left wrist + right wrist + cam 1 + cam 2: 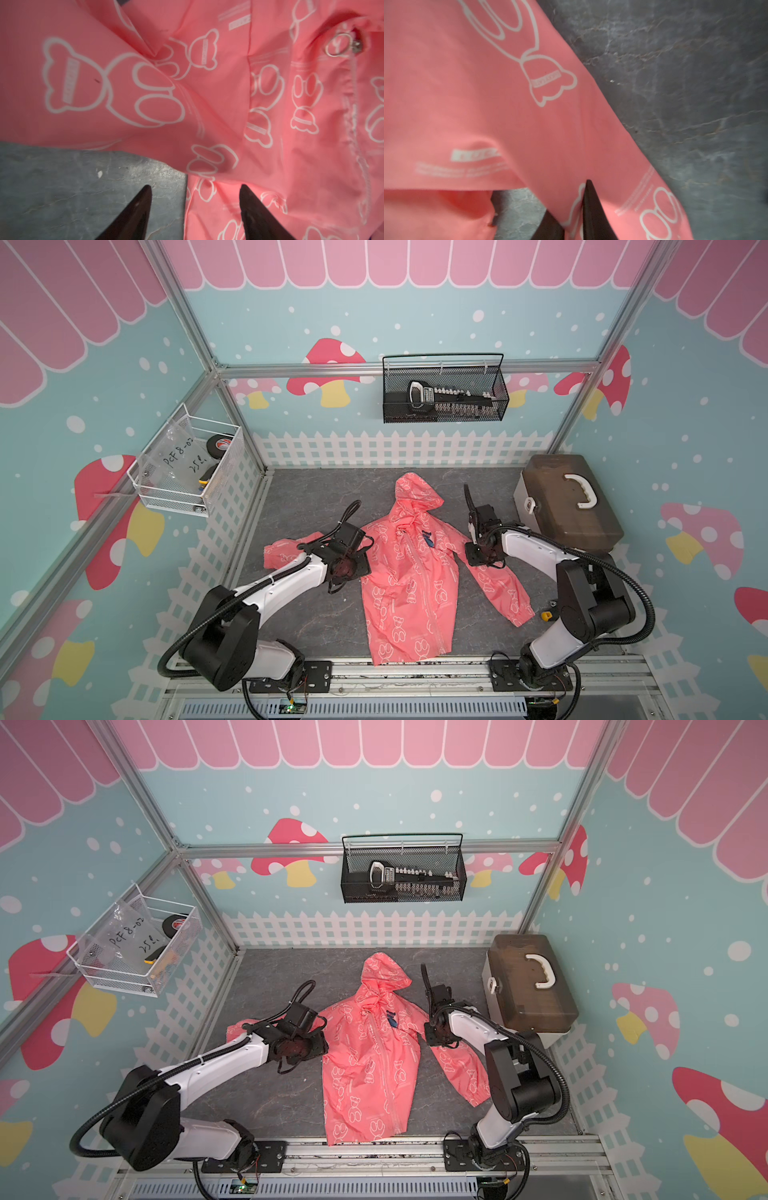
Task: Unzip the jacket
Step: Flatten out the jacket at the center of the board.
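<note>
The coral-pink jacket lies front up on the grey table, hood toward the back wall. Its zipper looks closed, with the ring pull at the collar. My left gripper is open at the jacket's right shoulder: one finger over bare table, the other over fabric, the jacket's edge between them. My right gripper is shut on a fold of the jacket's left sleeve, near the shoulder. In both top views the fingertips are hidden under the wrists.
A brown toolbox with a white handle stands at the back right, close behind the right arm. A black mesh basket hangs on the back wall and a white wire basket on the left wall. A small yellow object lies beside the right arm's base.
</note>
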{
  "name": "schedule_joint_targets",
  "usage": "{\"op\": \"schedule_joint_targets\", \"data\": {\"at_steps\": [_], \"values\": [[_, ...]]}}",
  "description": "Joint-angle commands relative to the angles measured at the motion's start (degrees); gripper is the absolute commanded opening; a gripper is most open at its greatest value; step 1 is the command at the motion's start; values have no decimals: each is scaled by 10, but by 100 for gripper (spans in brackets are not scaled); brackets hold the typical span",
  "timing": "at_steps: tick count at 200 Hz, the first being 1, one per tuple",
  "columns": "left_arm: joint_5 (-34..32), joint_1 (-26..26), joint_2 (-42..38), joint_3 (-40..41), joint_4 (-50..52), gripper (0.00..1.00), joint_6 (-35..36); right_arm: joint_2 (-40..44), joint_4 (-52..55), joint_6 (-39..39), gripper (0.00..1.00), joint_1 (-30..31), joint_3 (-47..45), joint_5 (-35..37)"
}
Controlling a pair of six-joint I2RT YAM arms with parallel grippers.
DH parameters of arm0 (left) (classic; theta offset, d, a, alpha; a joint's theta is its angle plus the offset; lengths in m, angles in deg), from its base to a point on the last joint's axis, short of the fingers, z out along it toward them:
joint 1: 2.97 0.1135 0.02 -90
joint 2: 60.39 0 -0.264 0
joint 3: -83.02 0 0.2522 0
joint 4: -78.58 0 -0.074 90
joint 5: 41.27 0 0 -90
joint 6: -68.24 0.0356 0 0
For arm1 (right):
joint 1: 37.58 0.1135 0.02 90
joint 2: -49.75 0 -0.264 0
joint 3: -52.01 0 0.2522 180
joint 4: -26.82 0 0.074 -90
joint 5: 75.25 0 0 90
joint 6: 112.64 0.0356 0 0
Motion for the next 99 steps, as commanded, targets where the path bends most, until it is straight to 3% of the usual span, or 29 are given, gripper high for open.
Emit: {"op": "schedule_joint_targets", "data": {"at_steps": [1, 24, 50, 99], "values": [[-15, 0, 31, 15, -67, 57, -47, 22, 41, -23, 11, 2, 31, 99], [-19, 28, 67, 6, -94, 40, -36, 20, 57, -59, 10, 1, 61, 135], [28, 103, 127, -20, -113, 21, -8, 1, 74, -94, 8, 1, 104, 171], [77, 245, 187, -81, -122, 7, 37, -48, 90, -130, 13, -7, 183, 117]]}}
